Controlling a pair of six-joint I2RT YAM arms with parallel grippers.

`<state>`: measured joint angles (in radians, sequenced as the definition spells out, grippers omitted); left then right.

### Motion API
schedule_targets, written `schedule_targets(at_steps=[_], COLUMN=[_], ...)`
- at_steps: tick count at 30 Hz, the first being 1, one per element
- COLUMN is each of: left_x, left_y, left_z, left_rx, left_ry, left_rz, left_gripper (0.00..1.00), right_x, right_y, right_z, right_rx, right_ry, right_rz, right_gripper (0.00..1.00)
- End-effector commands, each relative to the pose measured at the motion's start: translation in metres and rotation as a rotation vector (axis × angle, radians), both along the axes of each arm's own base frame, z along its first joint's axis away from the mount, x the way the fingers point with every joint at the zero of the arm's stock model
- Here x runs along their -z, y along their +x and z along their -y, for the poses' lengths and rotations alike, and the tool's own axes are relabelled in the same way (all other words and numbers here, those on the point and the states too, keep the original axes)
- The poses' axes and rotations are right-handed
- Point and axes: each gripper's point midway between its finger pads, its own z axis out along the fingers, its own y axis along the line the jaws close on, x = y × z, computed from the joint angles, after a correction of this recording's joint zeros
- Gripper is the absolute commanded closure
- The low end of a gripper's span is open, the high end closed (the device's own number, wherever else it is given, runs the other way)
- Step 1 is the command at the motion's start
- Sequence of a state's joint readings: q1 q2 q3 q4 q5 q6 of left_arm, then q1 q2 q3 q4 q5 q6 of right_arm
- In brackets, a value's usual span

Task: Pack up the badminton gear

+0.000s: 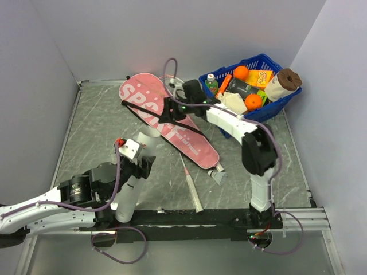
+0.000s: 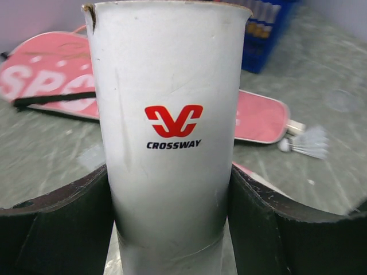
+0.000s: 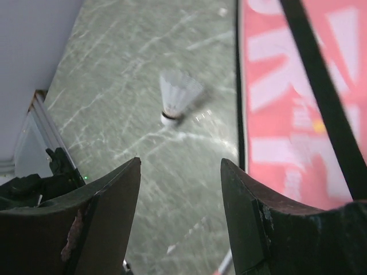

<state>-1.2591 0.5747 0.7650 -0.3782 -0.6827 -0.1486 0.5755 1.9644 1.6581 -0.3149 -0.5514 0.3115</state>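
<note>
The long white tube (image 1: 136,175), marked CROSSWAY (image 2: 169,132), leans with its base near the table's front edge. My left gripper (image 1: 137,165) is shut on it around mid-length (image 2: 172,229). The pink "SPORT" bag (image 1: 166,117) lies flat at the centre with its black strap across it. My right gripper (image 1: 170,110) hovers over the bag's wide end, open and empty (image 3: 180,166). A white shuttlecock (image 1: 218,175) lies by the bag's narrow end. A shuttlecock (image 3: 176,96) also shows beside the bag (image 3: 298,114) in the right wrist view. A racket's white handle (image 1: 192,189) sticks out below the bag.
A blue basket (image 1: 274,106) of groceries stands at the back right, also in the left wrist view (image 2: 269,28). Grey walls close in the left, back and right sides. A metal rail (image 1: 200,216) runs along the front edge.
</note>
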Motion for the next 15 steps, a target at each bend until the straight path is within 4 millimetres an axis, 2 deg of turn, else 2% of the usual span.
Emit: schedule_targets(at_steps=[1, 2, 6, 7, 9, 10, 15], left_x=[-0.008, -0.007, -0.003, -0.003, -0.004, -0.004, -0.007], left_y=[0.019, 0.022, 0.027, 0.027, 0.029, 0.029, 0.028], left_z=[-0.032, -0.037, -0.056, -0.06, -0.067, -0.07, -0.075], left_rx=[-0.239, -0.276, -0.401, -0.422, -0.462, -0.479, -0.496], left_ry=[-0.028, -0.021, -0.01, -0.011, -0.02, -0.021, -0.056], left_rz=[0.008, 0.014, 0.002, 0.002, 0.009, 0.011, 0.007], left_gripper=[0.88, 0.88, 0.89, 0.89, 0.89, 0.9, 0.91], right_x=[-0.025, -0.008, -0.001, 0.007, 0.004, 0.017, 0.026], right_y=[0.001, 0.002, 0.005, 0.008, 0.009, 0.008, 0.009], right_z=[-0.051, -0.06, -0.086, -0.091, -0.1, -0.105, -0.125], right_rx=[-0.211, -0.236, -0.3, -0.311, -0.327, -0.344, -0.365], right_ry=[0.127, 0.124, 0.172, 0.184, 0.213, 0.218, 0.255], right_rz=[0.079, 0.054, 0.087, 0.09, 0.086, 0.054, 0.052], right_gripper=[0.35, 0.35, 0.35, 0.35, 0.35, 0.35, 0.34])
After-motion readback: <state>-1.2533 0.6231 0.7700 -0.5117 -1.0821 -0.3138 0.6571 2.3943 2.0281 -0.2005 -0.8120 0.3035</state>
